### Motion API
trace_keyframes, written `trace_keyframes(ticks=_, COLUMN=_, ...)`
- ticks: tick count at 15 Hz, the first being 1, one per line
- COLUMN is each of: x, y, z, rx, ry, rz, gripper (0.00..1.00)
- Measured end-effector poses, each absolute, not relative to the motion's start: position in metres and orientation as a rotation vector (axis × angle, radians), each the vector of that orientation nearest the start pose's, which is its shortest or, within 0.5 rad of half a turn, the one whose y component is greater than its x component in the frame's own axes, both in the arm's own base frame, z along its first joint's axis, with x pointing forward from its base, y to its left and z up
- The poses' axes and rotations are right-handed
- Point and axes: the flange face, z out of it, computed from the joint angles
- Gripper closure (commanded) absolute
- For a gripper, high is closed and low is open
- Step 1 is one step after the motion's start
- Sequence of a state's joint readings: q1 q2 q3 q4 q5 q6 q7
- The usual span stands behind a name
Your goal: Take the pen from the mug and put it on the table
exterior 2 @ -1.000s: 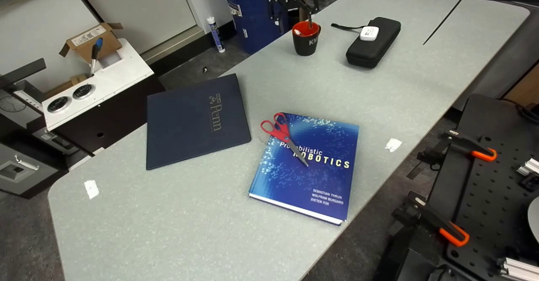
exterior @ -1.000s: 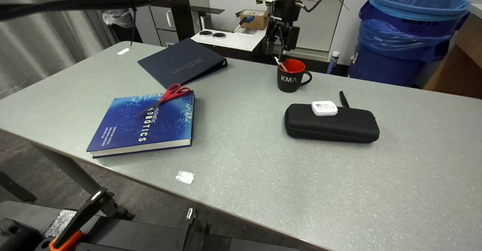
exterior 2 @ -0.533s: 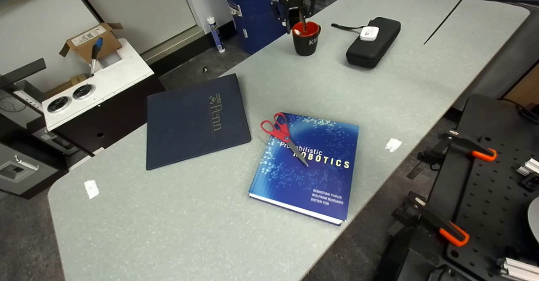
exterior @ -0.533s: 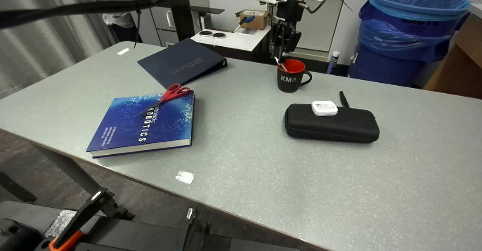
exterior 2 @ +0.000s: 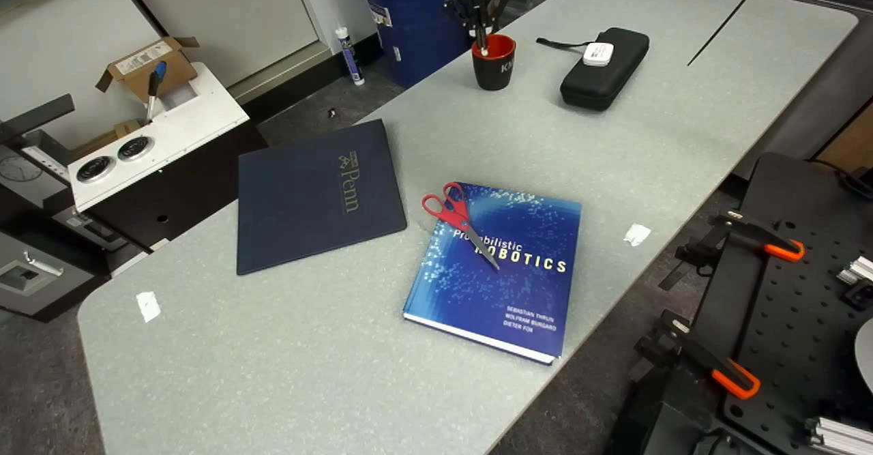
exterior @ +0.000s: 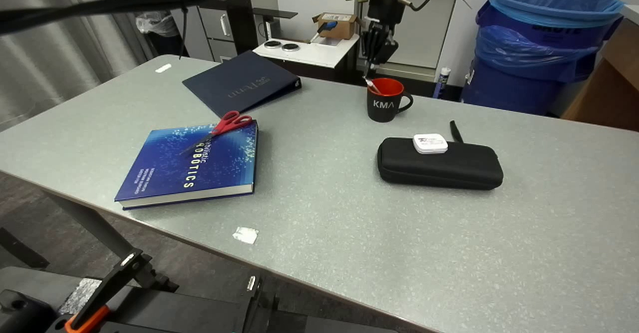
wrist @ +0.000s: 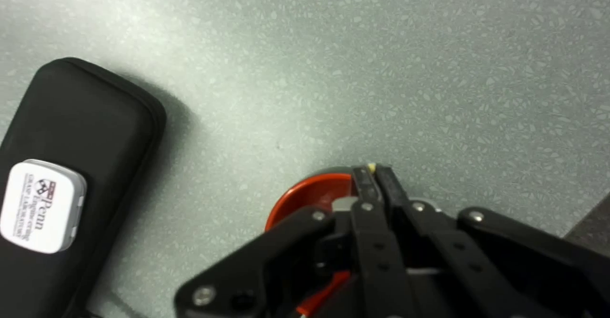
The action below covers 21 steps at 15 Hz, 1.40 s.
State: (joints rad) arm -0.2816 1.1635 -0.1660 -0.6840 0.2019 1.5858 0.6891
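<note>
The black mug (exterior: 383, 112) with its red inside stands upright near the back edge of the table (exterior: 319, 188). Out of its rim leans the pale pen (exterior: 373, 87), its lower part hidden inside the mug. My gripper (exterior: 368, 72) points down over the rim, shut on the pen's upper end. In the wrist view a small yellowish-white bit of the pen (wrist: 371, 167) peeks out between the nearly touching fingertips of the gripper (wrist: 374, 170). There the fingers cover much of the mug (wrist: 312, 191); its red inner wall shows beside them.
A black case (exterior: 439, 166) with a white tin (exterior: 430, 143) on it lies close to the mug. Farther off are a blue book (exterior: 199, 168) with red scissors (exterior: 232, 122) on it and a dark folder (exterior: 242, 83). A blue bin (exterior: 534, 58) stands beyond the table.
The fingers have gone from wide apart to shut, taking hold of the pen's upper end. The mug has shifted very slightly.
</note>
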Motion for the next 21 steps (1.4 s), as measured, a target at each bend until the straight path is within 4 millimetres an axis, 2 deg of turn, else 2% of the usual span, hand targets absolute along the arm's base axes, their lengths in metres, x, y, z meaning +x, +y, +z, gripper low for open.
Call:
trace_keyframes(ticks=3, x=0.727, y=-0.261, z=0.244, rx=-2.667, ry=1.594, rz=0.407, gripper=1.00)
trace_keyframes(ticks=5, x=0.727, y=-0.263, z=0.263, rx=-2.687, ry=1.561, rz=0.387, gripper=1.00)
trace_keyframes(ticks=10, x=0.726, y=-0.264, z=0.348, rx=-2.768, ry=1.414, rz=0.238, gripper=1.00)
trace_keyframes(ticks=12, x=0.723, y=-0.255, z=0.378, rx=-2.818, ry=1.313, rz=0.201, gripper=1.00)
trace_keyframes(ticks=14, x=0.720, y=-0.237, z=0.396, rx=-2.882, ry=1.200, rz=0.204, gripper=1.00)
trace_keyframes(ticks=17, x=0.707, y=-0.203, z=0.395, rx=-2.969, ry=1.041, rz=0.353, gripper=1.00)
trace_keyframes(ticks=21, x=0.686, y=-0.182, z=0.358, rx=-3.010, ry=0.979, rz=0.680, gripper=1.00)
